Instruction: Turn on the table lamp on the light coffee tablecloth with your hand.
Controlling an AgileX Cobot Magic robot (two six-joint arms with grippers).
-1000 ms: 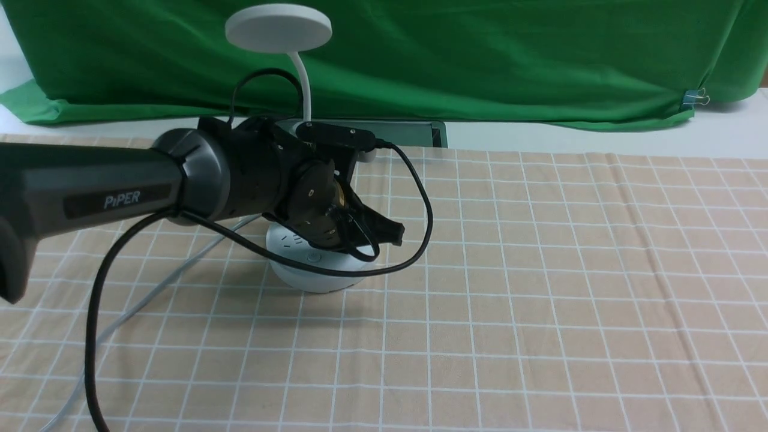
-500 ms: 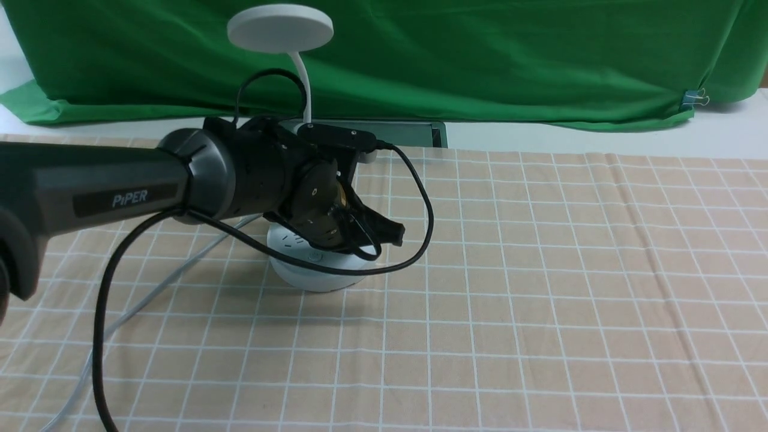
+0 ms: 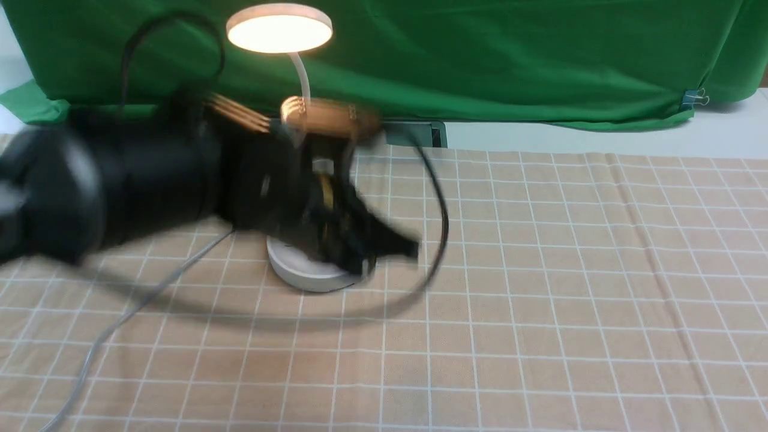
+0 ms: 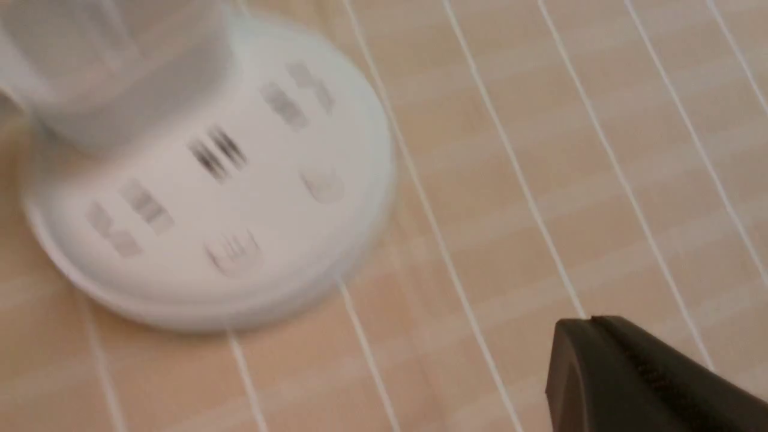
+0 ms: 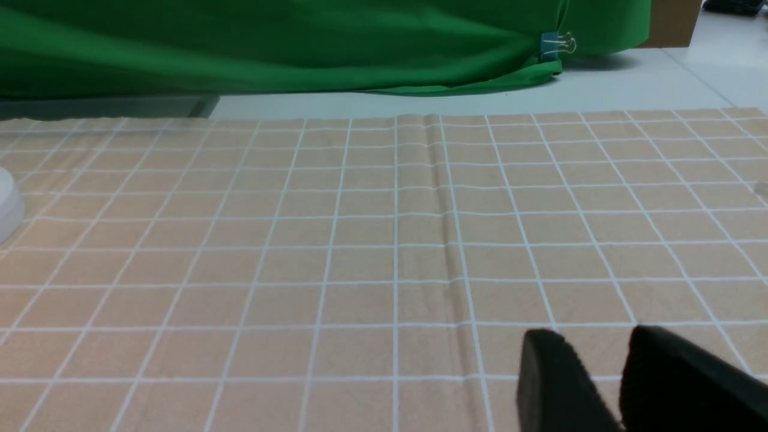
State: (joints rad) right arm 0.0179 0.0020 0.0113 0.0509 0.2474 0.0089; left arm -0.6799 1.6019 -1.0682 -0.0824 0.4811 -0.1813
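The left black two-fingered hand (image 4: pixel 585 336) had pulled up and back, clenched, probably to make a firm button-pusher, while the white gooseneck lamp (image 3: pixel 279 30) glowed upper left.

Front: between arms, facing forward | left wrist: close over lamp base (image 4: pixel 276 240) | right wrist: low, forward; gridded tablecloth (image 3: pixel 540 270) in all

White lines grid the beige tablecloth (image 3: pixel 540 270); the backdrop cloth (image 3: pixel 480 60) is green.

The table lamp (image 3: pixel 279 30), upright at upper left in the front view, has a lit disc head; its round white base rests on the beige, white-gridded tablecloth (image 3: pixel 540 270).
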